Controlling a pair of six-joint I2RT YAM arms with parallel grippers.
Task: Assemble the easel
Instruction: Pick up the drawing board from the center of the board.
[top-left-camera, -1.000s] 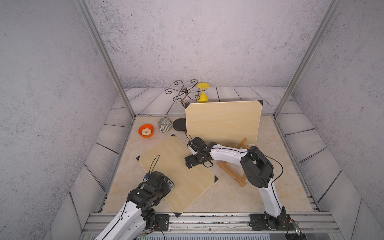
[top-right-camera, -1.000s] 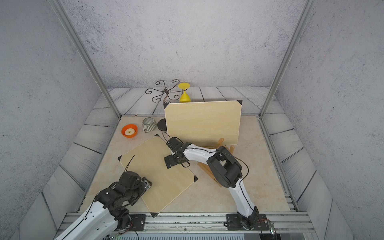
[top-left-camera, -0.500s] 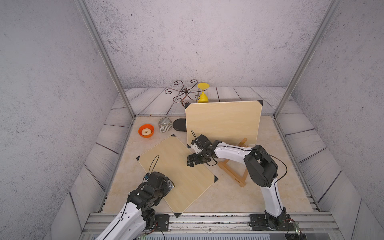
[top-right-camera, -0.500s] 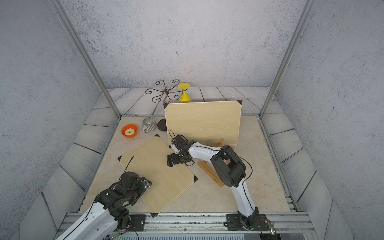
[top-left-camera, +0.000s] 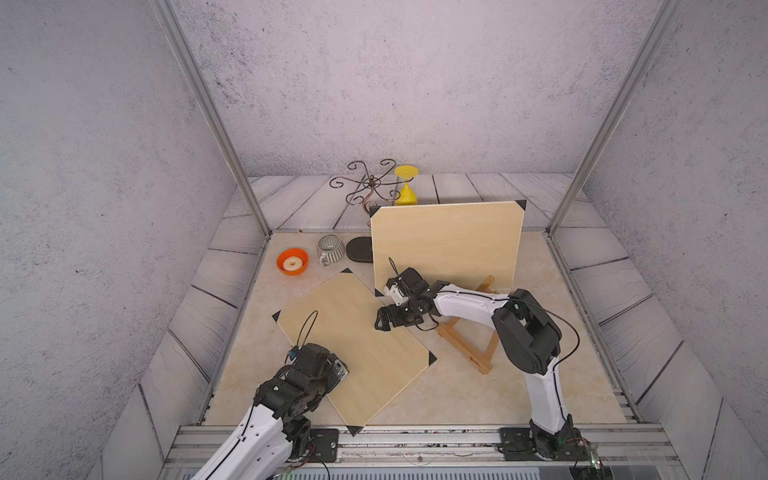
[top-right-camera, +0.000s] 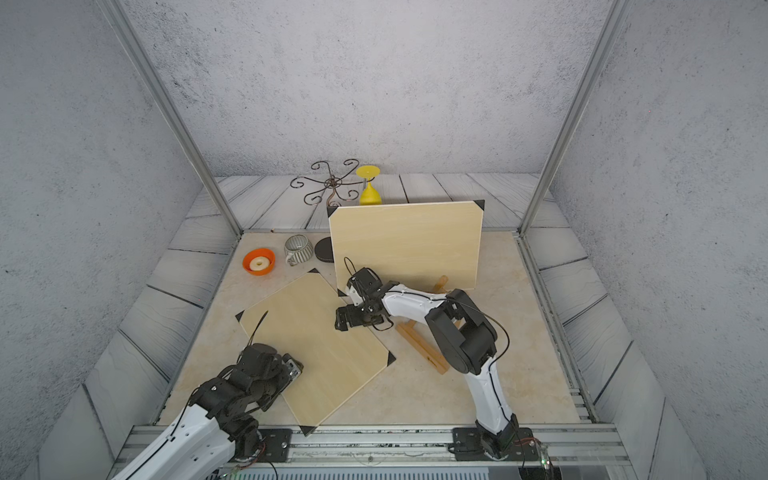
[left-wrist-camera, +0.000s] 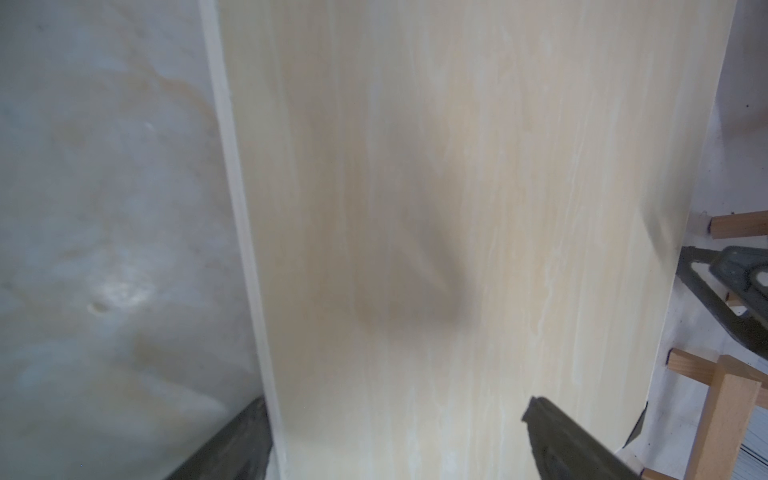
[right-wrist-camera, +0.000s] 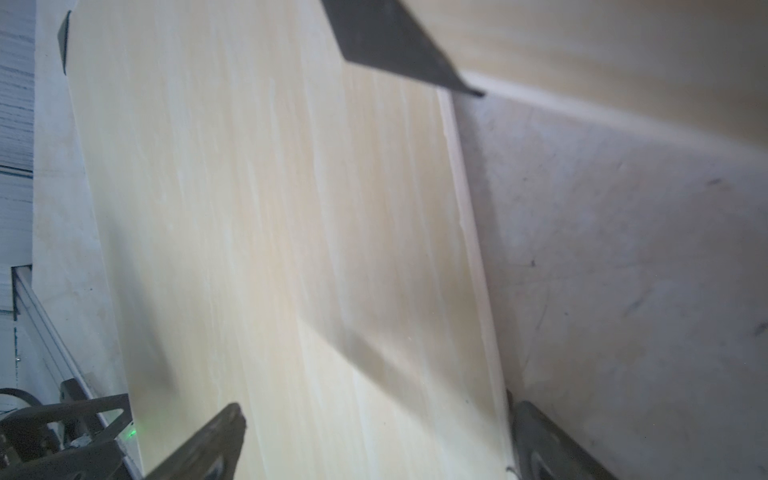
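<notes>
while both jaws stand wide and empty, the flat board (top-left-camera: 353, 345) lies directly under the left gripper (left-wrist-camera: 395, 444) and right gripper (top-left-camera: 384, 321), each at one edge. wooden easel (top-left-camera: 465, 345) sits to the right of the right gripper; step looks like board pickup: both must lower and close on those edges together

Two pale panels with cream-streaked wood grain and black corner caps: the flat board (top-left-camera: 353, 332) and the upright board (top-left-camera: 444, 245). The easel (top-left-camera: 467, 353) is honey-toned bare wood. The worktop (top-left-camera: 540, 332) is cream marble with tan veining. Near its far left corner are an orange bowl (top-left-camera: 281, 266) with a cream ring (top-left-camera: 292, 262), a grey-and-white striped mug (top-left-camera: 331, 249) and a black oval disc (top-left-camera: 358, 249). Beyond the far edge are a yellow goblet (top-left-camera: 406, 197) and a rust-brown scrolled wire stand (top-left-camera: 370, 185). The left arm (top-left-camera: 249, 440) and right arm (top-left-camera: 469, 301) are white with black joints.
</notes>
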